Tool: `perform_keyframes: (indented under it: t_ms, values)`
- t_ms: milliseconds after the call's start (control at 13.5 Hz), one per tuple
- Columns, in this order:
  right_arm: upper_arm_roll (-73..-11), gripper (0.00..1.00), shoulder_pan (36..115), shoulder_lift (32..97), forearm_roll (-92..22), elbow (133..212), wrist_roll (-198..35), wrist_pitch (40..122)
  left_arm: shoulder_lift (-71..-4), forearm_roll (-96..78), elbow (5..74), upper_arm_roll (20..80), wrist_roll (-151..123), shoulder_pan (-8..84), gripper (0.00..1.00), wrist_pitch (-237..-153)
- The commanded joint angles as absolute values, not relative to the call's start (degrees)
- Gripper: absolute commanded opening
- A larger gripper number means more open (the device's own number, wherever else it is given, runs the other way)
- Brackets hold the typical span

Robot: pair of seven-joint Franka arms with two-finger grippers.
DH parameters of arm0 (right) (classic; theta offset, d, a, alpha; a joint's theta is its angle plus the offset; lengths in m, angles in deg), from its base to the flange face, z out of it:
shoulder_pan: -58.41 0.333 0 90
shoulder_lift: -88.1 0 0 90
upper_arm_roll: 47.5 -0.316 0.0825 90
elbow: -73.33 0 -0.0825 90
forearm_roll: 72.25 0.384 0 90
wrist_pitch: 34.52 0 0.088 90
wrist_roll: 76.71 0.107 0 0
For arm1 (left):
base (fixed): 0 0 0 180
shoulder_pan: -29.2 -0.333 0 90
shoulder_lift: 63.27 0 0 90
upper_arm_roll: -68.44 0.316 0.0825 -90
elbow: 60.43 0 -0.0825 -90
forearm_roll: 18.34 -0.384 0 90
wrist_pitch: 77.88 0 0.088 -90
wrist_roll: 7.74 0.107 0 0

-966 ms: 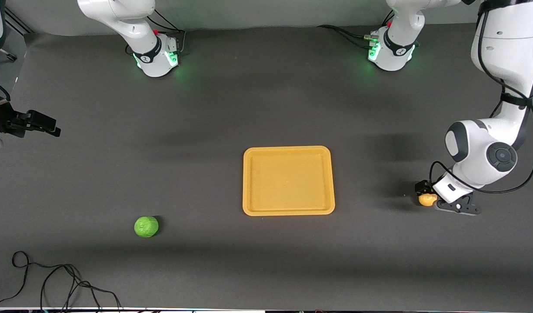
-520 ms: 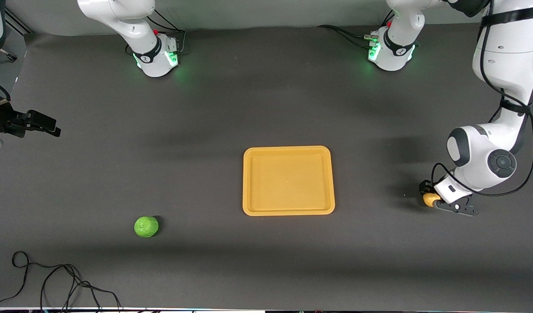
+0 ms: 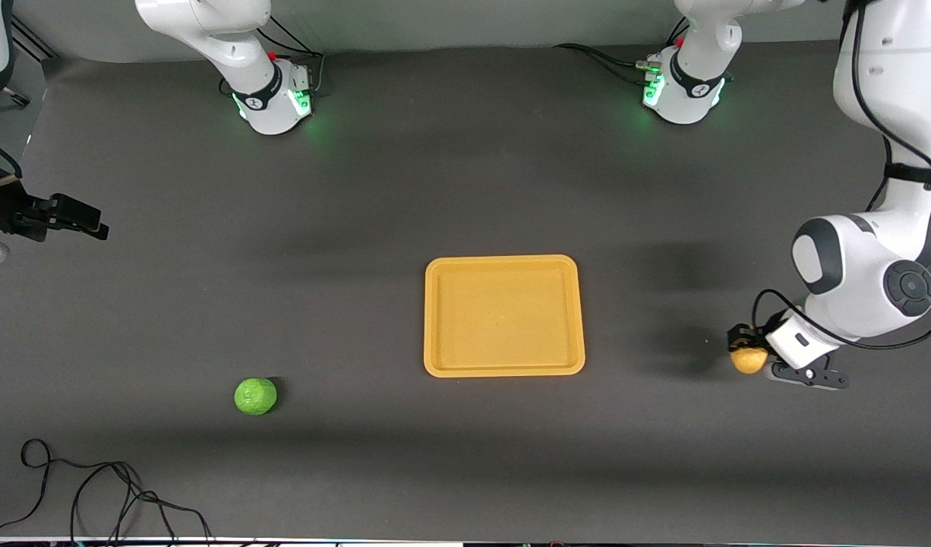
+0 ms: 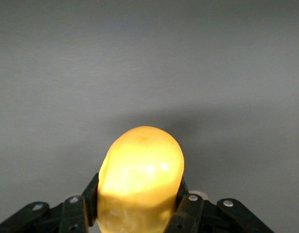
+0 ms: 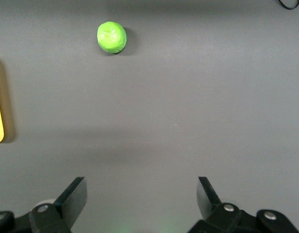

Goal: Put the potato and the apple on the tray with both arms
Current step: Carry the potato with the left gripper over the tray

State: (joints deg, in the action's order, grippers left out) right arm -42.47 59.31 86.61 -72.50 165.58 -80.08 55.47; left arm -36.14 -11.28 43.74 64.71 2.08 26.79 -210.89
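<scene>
Clamped tight on the potato (image 3: 748, 360) by the left gripper (image 3: 746, 351) at the left arm's end of the table, wide a second back (right gripper (image 5: 141, 199) waited agape, apple (image 3: 255, 396) untouched), bare tray (image 3: 503, 368) next, likely.

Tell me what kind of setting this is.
Likely a robotics lab bench: two arms bolted to a dark-covered table, loose cables, and only props, a tray, apple and potato.
</scene>
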Motion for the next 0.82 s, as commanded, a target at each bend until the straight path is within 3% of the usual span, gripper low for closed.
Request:
perform_keyframes:
  t_ms: [0, 372, 743]
  values:
    - [-42.8, 1.00, 59.2, 86.6, -73.0, 165.8, -80.2, 56.0, -36.8, -11.0, 42.9, 63.8, -14.1, 35.1, 0.07, -210.0]
    - [-42.9, 1.00, 63.7, 83.9, -73.0, 163.0, -80.1, 59.1, -32.1, -11.3, 38.3, 63.8, -38.5, 50.4, 0.05, -209.9]
    - [-42.9, 1.00, 68.8, 70.6, -73.0, 146.7, -76.6, 58.6, -28.8, -11.6, 37.7, 63.9, -47.2, 56.4, 0.04, -210.0]
